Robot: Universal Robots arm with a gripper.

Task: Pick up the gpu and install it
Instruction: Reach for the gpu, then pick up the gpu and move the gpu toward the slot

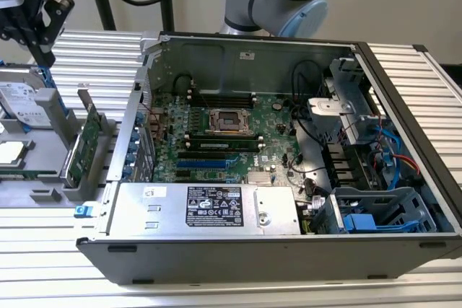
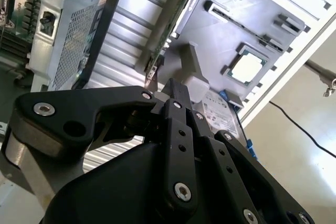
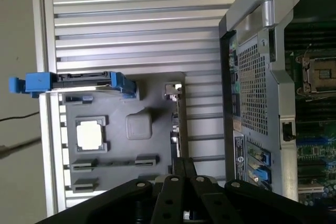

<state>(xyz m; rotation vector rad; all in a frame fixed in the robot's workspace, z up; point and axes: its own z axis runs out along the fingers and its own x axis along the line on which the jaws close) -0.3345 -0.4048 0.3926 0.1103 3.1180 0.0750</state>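
The gpu (image 1: pixel 85 146) stands on edge in a slot of the grey parts tray (image 1: pixel 43 194), at the exterior view's left, just outside the open computer case (image 1: pixel 238 52). It is a thin green card with a silver bracket at one end. In both wrist views I see it edge-on (image 2: pixel 176 22) (image 3: pixel 176 124). My black gripper (image 1: pixel 45 52) hangs well above the tray, over its far side. Its fingers look shut with nothing between them (image 2: pixel 170 90) (image 3: pixel 185 162). In the first wrist view the tips line up over one end of the card.
Inside the case lies the green motherboard (image 1: pixel 224 128) with its CPU socket and long expansion slots (image 1: pixel 206 158). A silver power supply (image 1: pixel 209 207) fills the near side. The tray also holds a hard drive (image 1: pixel 22 102) in blue rails and a CPU chip (image 3: pixel 92 132).
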